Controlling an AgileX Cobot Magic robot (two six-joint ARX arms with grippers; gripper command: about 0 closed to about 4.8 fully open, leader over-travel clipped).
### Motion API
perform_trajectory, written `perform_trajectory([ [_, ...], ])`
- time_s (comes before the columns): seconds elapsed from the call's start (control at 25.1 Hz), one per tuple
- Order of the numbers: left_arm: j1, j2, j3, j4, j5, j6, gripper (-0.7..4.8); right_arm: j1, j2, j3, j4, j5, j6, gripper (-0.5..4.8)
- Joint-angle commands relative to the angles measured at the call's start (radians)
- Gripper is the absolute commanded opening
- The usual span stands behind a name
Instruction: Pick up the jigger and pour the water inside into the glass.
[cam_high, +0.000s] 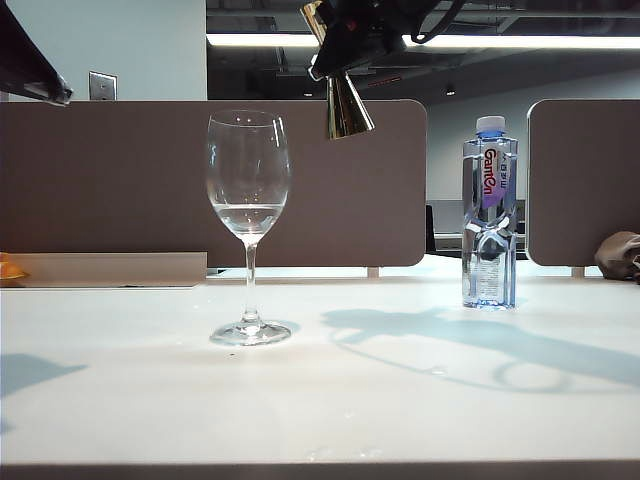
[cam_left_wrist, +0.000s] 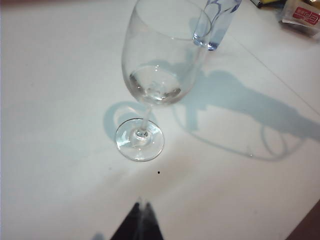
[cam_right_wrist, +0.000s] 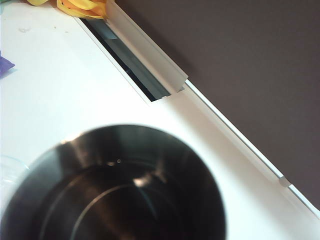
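The glass (cam_high: 248, 190) stands upright left of the table's middle, with a little clear water (cam_high: 248, 218) low in its bowl. High up, right of the glass rim, my right gripper (cam_high: 338, 55) is shut on the gold jigger (cam_high: 347, 108), which hangs slightly tilted. In the right wrist view the jigger's dark open cone (cam_right_wrist: 120, 195) fills the near part and hides the fingers; I cannot tell if it holds water. My left gripper (cam_left_wrist: 142, 205) is shut, empty, hovering short of the glass (cam_left_wrist: 160, 60) and its foot (cam_left_wrist: 140, 139).
A clear bottle (cam_high: 489, 215) with a blue cap stands at the right, behind the glass in the left wrist view (cam_left_wrist: 215, 22). Brown partition panels (cam_high: 120, 180) close the back, with a cable slot (cam_right_wrist: 130, 65) along them. A yellow object (cam_high: 10, 268) lies far left.
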Motion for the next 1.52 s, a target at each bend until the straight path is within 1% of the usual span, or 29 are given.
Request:
perform_trajectory([
  [0.04,0.0,-0.001,0.0,0.005,0.004,-0.003,0.04,0.0,-0.006,0.006,0.02,0.002,-0.011,0.13],
  [0.12,0.0,-0.001,0.0,0.005,0.004,-0.003,0.04,0.0,-0.006,0.006,0.02,0.002,-0.033,0.13],
  [0.32,0.0,-0.001,0.0,0.005,0.004,-0.003,0.04,0.0,-0.005,0.006,0.02,0.005,-0.038,0.13],
  [0.36,0.0,-0.001,0.0,0.005,0.004,-0.003,0.04,0.0,-0.003,0.006,0.021,0.027,-0.04,0.13],
  [0.52,0.0,-0.001,0.0,0.005,0.004,-0.003,0.04,0.001,0.031,0.006,0.079,0.028,-0.048,0.13],
  [0.72,0.0,-0.001,0.0,0.005,0.004,-0.003,0.04,0.001,0.043,0.006,0.085,0.029,-0.061,0.13],
  [1.04,0.0,-0.001,0.0,0.005,0.004,-0.003,0.04,0.005,0.043,0.006,0.086,0.029,-0.165,0.13],
  [1.16,0.0,-0.001,0.0,0.005,0.004,-0.003,0.04,0.018,0.044,0.006,0.089,0.051,-0.221,0.13],
  [1.28,0.001,-0.001,0.0,0.005,0.003,-0.003,0.04,0.027,0.044,0.006,0.089,0.07,-0.243,0.13],
  [1.52,0.001,-0.001,0.0,0.005,0.004,-0.003,0.04,0.027,0.045,0.006,0.089,0.07,-0.299,0.13],
])
